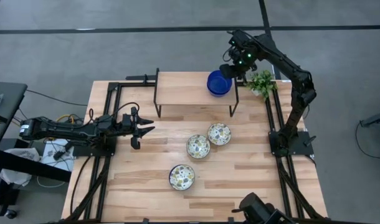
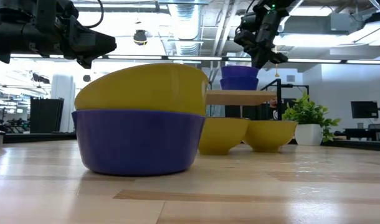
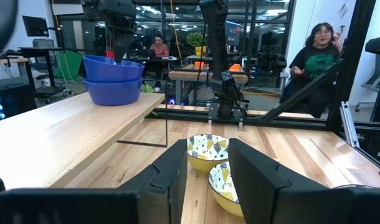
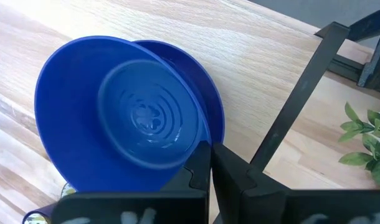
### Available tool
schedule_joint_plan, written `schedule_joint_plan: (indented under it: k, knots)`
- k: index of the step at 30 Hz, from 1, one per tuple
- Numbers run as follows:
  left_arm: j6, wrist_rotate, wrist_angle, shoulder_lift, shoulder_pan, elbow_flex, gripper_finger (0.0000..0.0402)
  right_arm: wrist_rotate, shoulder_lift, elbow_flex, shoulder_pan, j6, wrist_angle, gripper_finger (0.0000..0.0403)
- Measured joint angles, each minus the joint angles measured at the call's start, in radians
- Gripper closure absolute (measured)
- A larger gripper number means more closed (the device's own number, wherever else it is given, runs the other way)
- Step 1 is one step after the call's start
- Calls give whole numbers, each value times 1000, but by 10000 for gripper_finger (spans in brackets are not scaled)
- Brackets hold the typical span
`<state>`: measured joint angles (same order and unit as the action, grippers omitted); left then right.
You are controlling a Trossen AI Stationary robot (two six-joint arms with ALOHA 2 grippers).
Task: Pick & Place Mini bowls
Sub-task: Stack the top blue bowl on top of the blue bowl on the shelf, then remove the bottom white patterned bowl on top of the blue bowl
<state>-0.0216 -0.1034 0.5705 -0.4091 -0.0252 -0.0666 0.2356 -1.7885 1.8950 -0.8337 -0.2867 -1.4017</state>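
Two glossy blue mini bowls (image 1: 219,83) stand stacked at the right end of a raised wooden shelf (image 1: 184,90). The upper one (image 4: 131,112) sits off-centre and tilted in the lower one (image 4: 212,118). My right gripper (image 1: 229,70) (image 4: 210,163) is at their far right side, shut on the upper bowl. Two white floral bowls with yellow outsides (image 1: 218,134) (image 1: 198,146) (image 1: 181,177) rest on their bases on the table, and a third sits in another blue bowl. My left gripper (image 1: 143,127) (image 3: 209,149) hovers open near the left edge, pointing at them. My right gripper pinches the upper blue bowl's rim (image 4: 202,142) between its two fingers, one on the inner side and one on the outer. It comes from above, slanting in from the far right. The bowl rests tilted in the lower blue bowl.
A small green plant in a white pot (image 1: 261,82) stands just right of the shelf, close to my right arm. The shelf's black metal legs (image 4: 289,118) drop beside the bowls. Bare wood lies left of the floral bowls. People (image 3: 314,56) sit beyond the table.
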Motion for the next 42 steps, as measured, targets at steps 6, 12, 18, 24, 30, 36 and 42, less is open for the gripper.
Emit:
schedule_joint_plan:
  k: [6, 12, 18, 24, 30, 36, 42]
  knots:
    - [0, 0, 5, 0, 0, 0, 286, 1, 0, 0, 2, 6, 0, 403]
    - [0, 0, 8, 0, 0, 0, 286, 1, 0, 0, 2, 12, 0, 403]
    - [0, 0, 15, 0, 0, 0, 286, 1, 1, 0, 2, 34, 1, 403]
    - [0, 0, 16, 0, 0, 0, 286, 1, 1, 0, 2, 74, 3, 379]
    - [0, 0, 22, 0, 0, 0, 286, 1, 1, 0, 2, 67, 4, 322]
    - [0, 0, 23, 0, 0, 0, 286, 1, 1, 0, 2, 50, 3, 281]
    - [0, 0, 28, 0, 0, 0, 286, 2, 1, 0, 2, 50, -4, 264]
